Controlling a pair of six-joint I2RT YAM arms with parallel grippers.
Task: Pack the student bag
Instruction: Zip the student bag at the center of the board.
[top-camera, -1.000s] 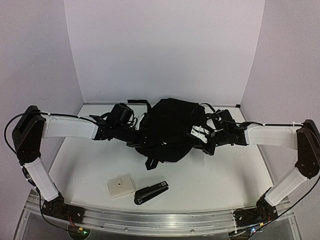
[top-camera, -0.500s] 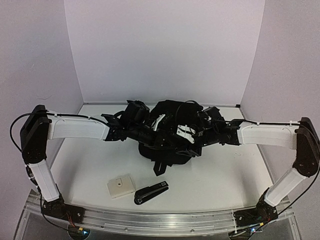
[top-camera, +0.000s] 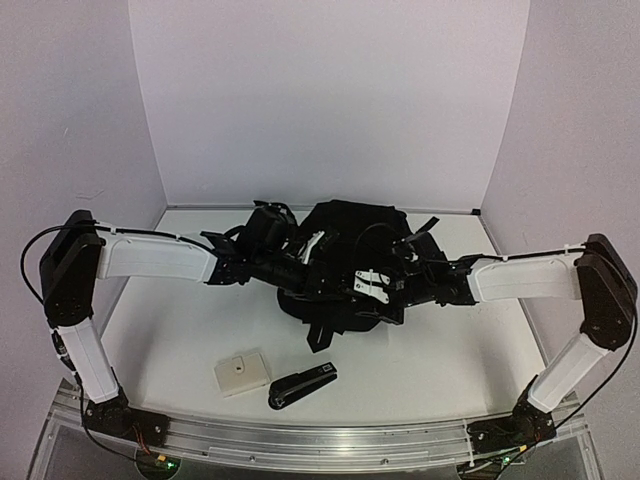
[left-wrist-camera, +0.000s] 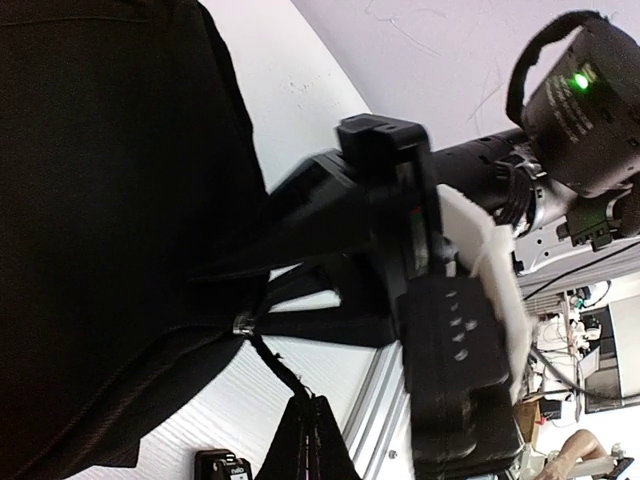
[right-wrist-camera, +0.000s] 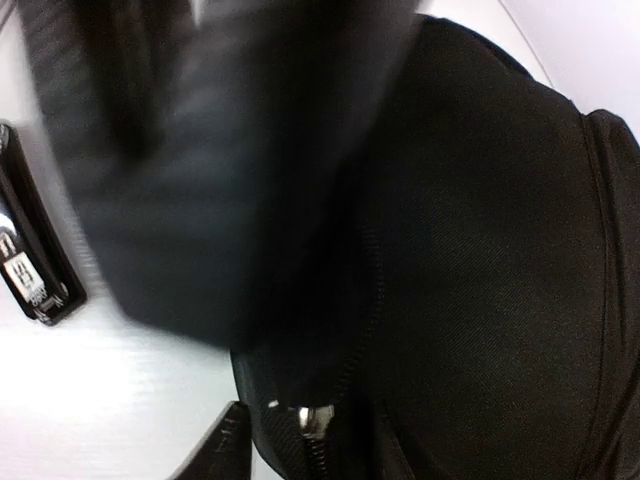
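A: Where is the student bag?

B: Slumped under both pincers; soft, limp black fabric, probably light. Left pincer clenched on its zipper pull's cord — likely the best hold. Right pincer blurred — can't tell.

The student bag (mid-table) blocks centre; seemingly a gap before stapler.
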